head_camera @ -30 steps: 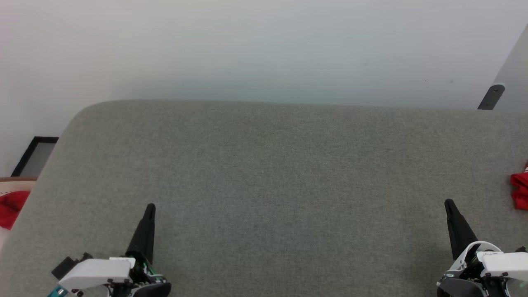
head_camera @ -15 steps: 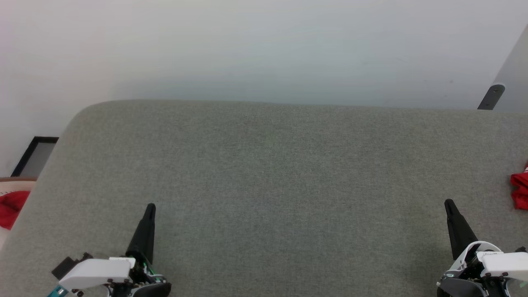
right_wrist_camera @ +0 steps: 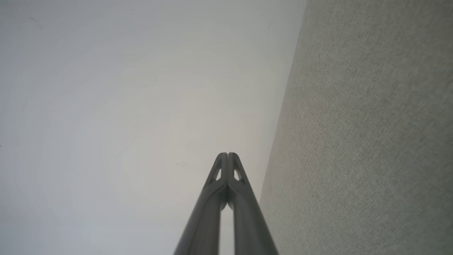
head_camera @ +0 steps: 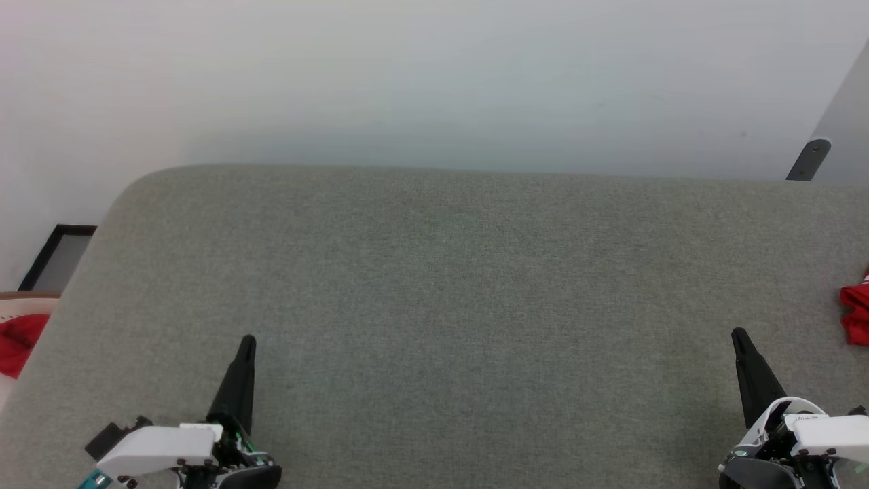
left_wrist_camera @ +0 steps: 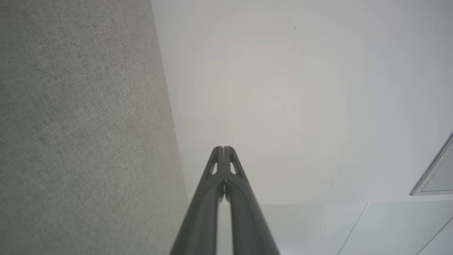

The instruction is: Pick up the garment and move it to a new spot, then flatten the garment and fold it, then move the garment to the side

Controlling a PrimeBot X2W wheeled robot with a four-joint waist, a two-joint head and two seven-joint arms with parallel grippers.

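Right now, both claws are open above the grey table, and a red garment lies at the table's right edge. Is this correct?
Not quite: the claws are shut, not open. The wrist views show the left claw and the right claw with fingers pressed together. The rest holds: the grey table is below them, and the red garment lies at its right edge.

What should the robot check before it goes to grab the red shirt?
1. Grippers empty: ok, left gripper and right gripper hold nothing.
2. Jaws open to grab: not ok, both are shut.
3. Garment fully seen: not ok, it lies at the right edge of the table, cut off by the head view.
4. Nearest arm: ok, the right gripper is closer.
5. Right cloth chosen: cannot tell, another red cloth lies past the table's left edge.
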